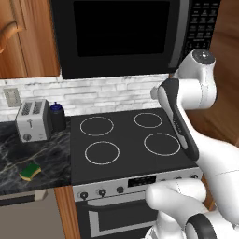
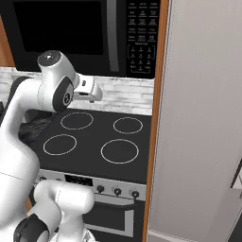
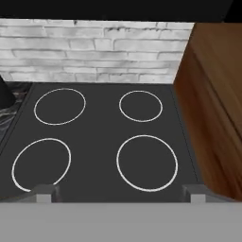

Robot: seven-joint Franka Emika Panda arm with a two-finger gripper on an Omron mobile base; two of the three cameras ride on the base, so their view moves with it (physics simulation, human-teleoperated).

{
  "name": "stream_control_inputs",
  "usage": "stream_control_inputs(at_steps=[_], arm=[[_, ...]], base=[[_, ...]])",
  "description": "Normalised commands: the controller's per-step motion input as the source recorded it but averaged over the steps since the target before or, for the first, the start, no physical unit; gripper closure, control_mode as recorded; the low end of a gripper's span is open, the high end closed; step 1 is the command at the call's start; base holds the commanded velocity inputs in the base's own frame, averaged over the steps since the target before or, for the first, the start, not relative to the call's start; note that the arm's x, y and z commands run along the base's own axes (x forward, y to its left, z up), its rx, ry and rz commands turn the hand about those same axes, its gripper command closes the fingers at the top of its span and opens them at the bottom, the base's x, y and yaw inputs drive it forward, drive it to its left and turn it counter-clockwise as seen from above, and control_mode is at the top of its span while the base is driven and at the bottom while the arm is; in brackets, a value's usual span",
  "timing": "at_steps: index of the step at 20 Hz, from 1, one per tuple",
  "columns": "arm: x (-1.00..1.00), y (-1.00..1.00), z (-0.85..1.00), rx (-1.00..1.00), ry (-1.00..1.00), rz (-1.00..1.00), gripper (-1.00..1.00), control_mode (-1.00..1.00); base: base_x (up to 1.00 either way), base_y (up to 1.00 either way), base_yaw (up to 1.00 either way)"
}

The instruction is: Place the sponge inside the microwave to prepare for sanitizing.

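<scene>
Small rectangular sponge, green top over yellow base (image 1: pixel 30 171), lies flat on the dark marbled countertop (image 1: pixel 46 158), lower left of the left base view, in front of the silver two-slot toaster (image 1: pixel 32 120) and a dark round jar (image 1: pixel 58 116). Looks light, soft and compressible, not fragile; likely best pinched across its short sides, low enough to catch the yellow layer, and a firm squeeze should do no harm.

Two-finger gripper (image 3: pixel 120 193) stands spread wide, nothing between the tips, which show at the bottom corners of the hand view. It hovers over the black stove with four white ring burners (image 3: pixel 99 137), facing the white brick backsplash (image 3: pixel 94 52). Sponge is well apart from the fingers, off to the frame's left past the stove edge, untouched.

Large black microwave with dark window (image 1: pixel 121 32) hangs at the top of the left base view, door looks shut, so opening it is probably still ahead.
</scene>
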Motion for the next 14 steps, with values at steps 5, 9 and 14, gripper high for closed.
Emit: stream_control_inputs(at_steps=[5,9,14], arm=[[0.01,-0.37,0.79,0.00,0.01,-0.16,-1.00,-1.00],[0.04,-0.34,0.73,0.00,0.06,-0.18,-1.00,-1.00],[0.05,-0.11,0.44,0.00,-0.11,-0.11,-1.00,-1.00]], base=[[0.00,0.00,0.00],[0.00,0.00,0.00],[0.00,0.00,0.00]])
